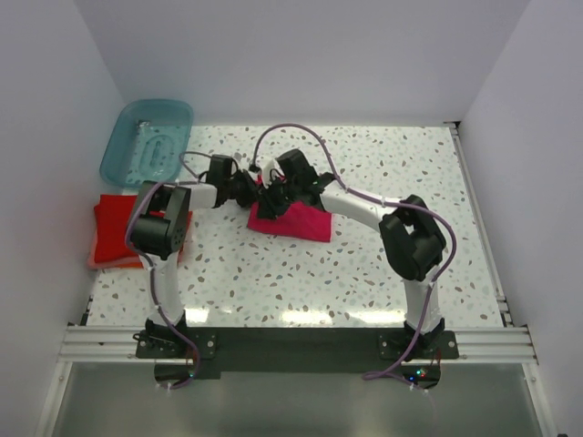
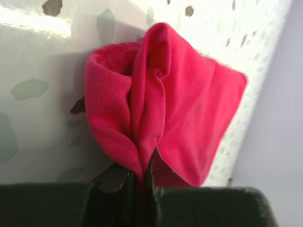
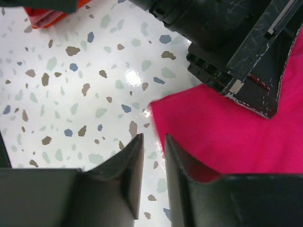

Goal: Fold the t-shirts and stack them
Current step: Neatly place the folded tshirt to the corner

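Cloth of the pink shirt [image 2: 180, 109] sits pinched in my left gripper [image 2: 146, 177]. My right gripper [image 3: 154, 151] is slightly parted and empty at the hem, with bare table [image 1: 383, 273] beyond.

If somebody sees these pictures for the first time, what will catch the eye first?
The magenta t-shirt, a bright folded shape in the middle of the speckled table, stands out first. The left jaws are shut on a bunched part of it; the right jaws stand slightly open at its edge. At the left edge lies a red and orange folded stack, with a teal tub beyond it.
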Motion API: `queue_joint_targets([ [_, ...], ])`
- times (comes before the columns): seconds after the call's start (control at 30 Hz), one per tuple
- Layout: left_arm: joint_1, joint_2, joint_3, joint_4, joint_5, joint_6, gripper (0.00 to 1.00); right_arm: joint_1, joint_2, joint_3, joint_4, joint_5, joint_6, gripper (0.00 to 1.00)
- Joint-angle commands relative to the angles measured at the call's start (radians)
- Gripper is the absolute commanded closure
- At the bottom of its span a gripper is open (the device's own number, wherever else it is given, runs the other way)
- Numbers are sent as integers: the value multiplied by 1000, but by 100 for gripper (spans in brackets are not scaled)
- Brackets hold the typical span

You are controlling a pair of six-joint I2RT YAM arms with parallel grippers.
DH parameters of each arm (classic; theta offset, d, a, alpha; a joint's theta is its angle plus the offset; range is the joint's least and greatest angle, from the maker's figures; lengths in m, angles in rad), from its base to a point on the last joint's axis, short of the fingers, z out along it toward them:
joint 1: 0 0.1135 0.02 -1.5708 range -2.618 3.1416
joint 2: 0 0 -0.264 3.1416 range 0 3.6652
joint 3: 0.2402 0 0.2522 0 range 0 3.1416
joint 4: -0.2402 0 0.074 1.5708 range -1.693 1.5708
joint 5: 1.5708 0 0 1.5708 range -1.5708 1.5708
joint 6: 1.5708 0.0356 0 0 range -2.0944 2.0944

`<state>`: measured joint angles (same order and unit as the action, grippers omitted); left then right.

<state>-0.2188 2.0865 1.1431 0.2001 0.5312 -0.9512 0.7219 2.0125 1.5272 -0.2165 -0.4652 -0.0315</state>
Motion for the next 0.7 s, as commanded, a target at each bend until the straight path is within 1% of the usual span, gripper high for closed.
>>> queue_joint_targets([
  [0.0, 9, -89, 61, -399, -79, 312, 95, 13, -113, -7, 8, -40, 18, 57],
  [0.07, 27, -135, 61, -480, -94, 400, 97, 7, -152, -30, -15, -27, 16, 44],
  [0.1, 38, -152, 57, -555, -102, 492, 98, 2, -175, -50, -42, -27, 6, 23],
  [0.17, 47, -213, 38, -629, -125, 572, 100, -15, -244, -73, -75, 2, -14, 1],
  [0.2, 53, -238, 11, -642, -131, 633, 100, -24, -265, -102, -76, 10, -21, 1],
  [0.3, 53, -328, -17, -698, -164, 735, 100, -62, -340, -133, -127, 36, -68, 1],
  [0.4, 55, -405, -39, -732, -224, 794, 100, -93, -399, -163, -176, 59, -132, 1],
  [0.47, 55, -469, -49, -757, -266, 813, 100, -107, -443, -188, -190, 77, -169, 1],
  [0.53, 61, -514, -48, -795, -275, 832, 100, -113, -465, -216, -202, 99, -189, 1],
  [0.57, 64, -523, -34, -848, -280, 845, 100, -111, -484, -228, -211, 111, -199, 1],
  [0.67, 88, -588, -36, -892, -293, 870, 100, -113, -512, -245, -227, 119, -211, 1],
])
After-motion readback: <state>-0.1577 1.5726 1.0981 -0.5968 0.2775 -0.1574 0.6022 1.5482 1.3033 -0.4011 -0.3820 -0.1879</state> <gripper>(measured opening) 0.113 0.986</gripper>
